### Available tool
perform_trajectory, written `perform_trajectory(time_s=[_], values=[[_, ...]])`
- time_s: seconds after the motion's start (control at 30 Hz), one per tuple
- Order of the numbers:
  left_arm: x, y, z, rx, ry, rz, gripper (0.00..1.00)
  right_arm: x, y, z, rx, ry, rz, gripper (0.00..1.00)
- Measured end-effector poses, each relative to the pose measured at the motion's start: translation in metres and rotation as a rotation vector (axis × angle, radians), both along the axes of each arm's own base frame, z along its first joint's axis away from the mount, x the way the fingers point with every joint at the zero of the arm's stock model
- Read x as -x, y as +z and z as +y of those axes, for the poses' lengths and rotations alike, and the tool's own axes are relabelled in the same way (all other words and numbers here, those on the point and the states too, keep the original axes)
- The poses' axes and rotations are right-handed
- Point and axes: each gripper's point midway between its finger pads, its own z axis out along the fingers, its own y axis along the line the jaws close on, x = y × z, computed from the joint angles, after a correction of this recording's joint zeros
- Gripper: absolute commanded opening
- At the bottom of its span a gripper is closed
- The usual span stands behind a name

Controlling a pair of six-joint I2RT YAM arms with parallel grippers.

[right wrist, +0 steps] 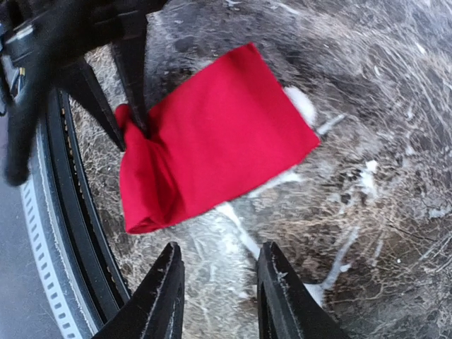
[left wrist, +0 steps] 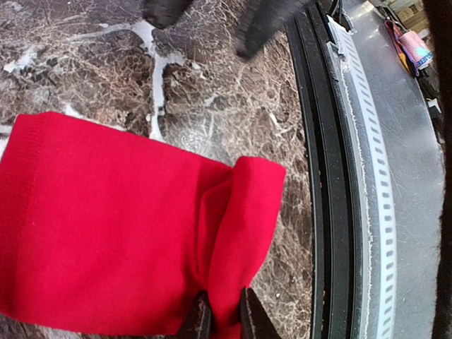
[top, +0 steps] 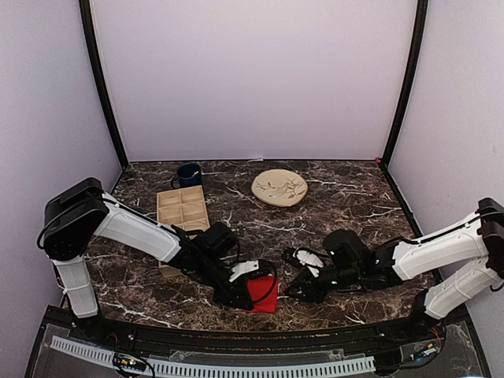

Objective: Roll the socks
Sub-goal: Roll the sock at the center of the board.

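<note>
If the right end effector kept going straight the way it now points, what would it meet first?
Probably the red sock, held by the left end effector; bare table lies between, though depth is unclear.

Top view: soft, even overhead light; only weak shadows on the table (top: 260,228) around the socks (top: 264,293). Left wrist view: socks sharp, saturated red; rail (left wrist: 374,176) right of them catches white glare. Right wrist view: table right of the socks smeared, rail left of them bowed, blurred.
</note>
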Motion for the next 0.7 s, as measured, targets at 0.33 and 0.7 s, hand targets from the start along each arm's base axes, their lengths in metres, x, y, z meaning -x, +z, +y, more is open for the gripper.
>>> perform_trajectory(time_s=[0.33, 0.7], values=[[0.0, 0.0, -0.003, -0.01, -0.029, 0.098, 0.16, 0.026, 0.004, 0.008, 0.076, 0.091, -0.202, 0.36], [0.005, 0.0, -0.002, -0.007, -0.059, 0.182, 0.15, 0.043, 0.01, 0.031, 0.131, 0.188, -0.326, 0.39]])
